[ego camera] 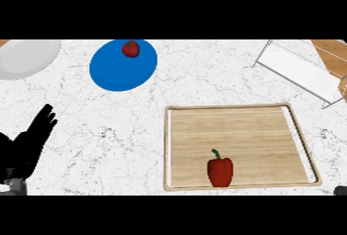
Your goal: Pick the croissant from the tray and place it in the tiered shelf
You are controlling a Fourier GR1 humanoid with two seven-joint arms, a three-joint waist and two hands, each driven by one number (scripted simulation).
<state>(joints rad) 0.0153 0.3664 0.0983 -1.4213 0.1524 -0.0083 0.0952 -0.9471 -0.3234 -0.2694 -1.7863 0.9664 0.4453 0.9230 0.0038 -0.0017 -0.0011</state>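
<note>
While the task names a croissant, none shows on the square light-wood tray (237, 120) with its raised pale rim; what lies there is a red bell pepper (220, 170) with a short green stem, set close to the tray's near edge and a little left of its middle. Where the croissant itself is cannot be told from this view. That tray sits on the white marble-veined counter (203, 87), toward the near right corner. Beyond it, at the far right corner, stands the tiered shelf (301, 71), a white tier inside a thin wire frame, turned at an angle to the counter's edges; its visible tier holds nothing that can be made out. Along the far edge, left of the middle, lies a round blue plate (119, 71) with a small dark red rounded item (131, 48) on its far part; what it is cannot be made out. At the far left corner, a round white plate (27, 57) is partly cut off by the view.

Near the counter's left edge, the left robot hand (27, 142), black, rests released with fingers straight and pointing away, holding nothing. Only a dark sliver (341, 190) shows at the near right corner, probably the right robot hand, and whether it is released or clenched cannot be told.
</note>
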